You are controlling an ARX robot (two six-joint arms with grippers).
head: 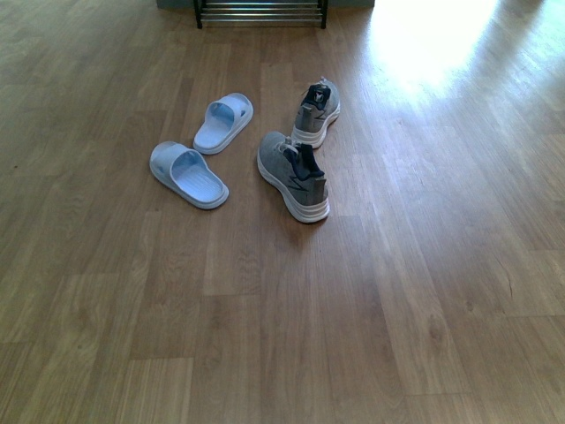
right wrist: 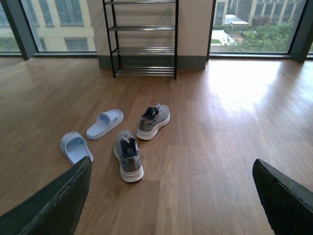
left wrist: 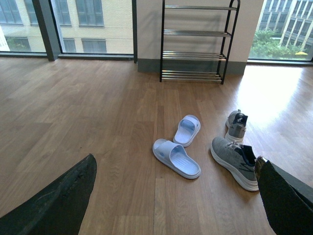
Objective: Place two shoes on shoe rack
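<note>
Your left gripper (left wrist: 175, 162) and right gripper (right wrist: 171, 164) hang spread wide above the wooden floor (head: 397, 336); shoe rack (right wrist: 142, 39) against the wall (right wrist: 193, 29).

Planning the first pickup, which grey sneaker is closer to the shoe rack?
The far sneaker, level with the far slipper; the near sneaker lies closer to the robot, farther from the shoe rack.

Two grey sneakers (head: 294, 177) (head: 316, 112), two pale blue slippers (head: 188, 174) (head: 223, 122), one shoe rack (head: 260, 14).
</note>
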